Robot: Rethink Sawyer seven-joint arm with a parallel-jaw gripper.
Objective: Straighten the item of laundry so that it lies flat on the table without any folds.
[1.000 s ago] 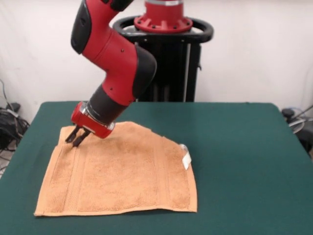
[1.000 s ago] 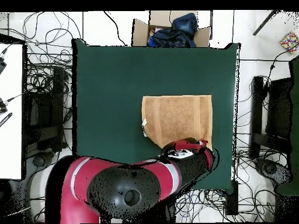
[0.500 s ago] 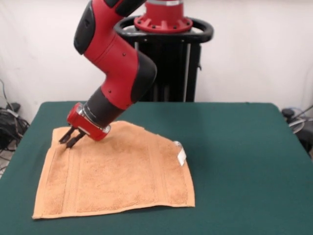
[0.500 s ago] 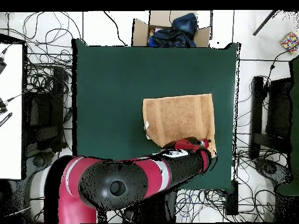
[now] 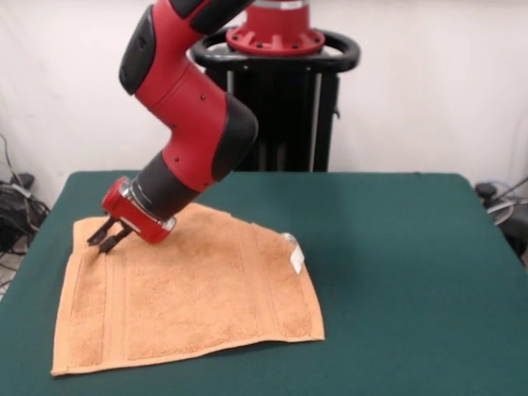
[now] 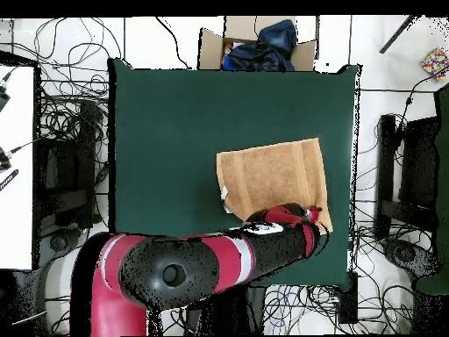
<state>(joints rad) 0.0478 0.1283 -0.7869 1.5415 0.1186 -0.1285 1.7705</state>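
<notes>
The item of laundry (image 5: pixel 190 289) is an orange-tan towel lying mostly spread on the left half of the dark green table (image 5: pixel 396 272). Its far right corner is turned in along a slanted edge, where a small white tag (image 5: pixel 295 260) sticks up. My gripper (image 5: pixel 104 239) is down at the towel's far left corner, shut on the cloth there. From overhead, the towel (image 6: pixel 272 174) lies skewed on the table (image 6: pixel 167 132), and the gripper (image 6: pixel 314 213) sits at its lower right corner, mostly covered by the red arm. The tag (image 6: pixel 224 191) shows at the towel's left edge.
A cardboard box (image 6: pixel 254 46) holding dark blue cloth stands beyond the table's top edge in the overhead view. Cables lie on the floor round the table, close to the towel's side. A white surface (image 6: pixel 16 167) is at the far left.
The gripper has moved left in the front view, dragging the towel's corner with it. The whole towel has shifted towards the table's edge and turned slightly.
</notes>
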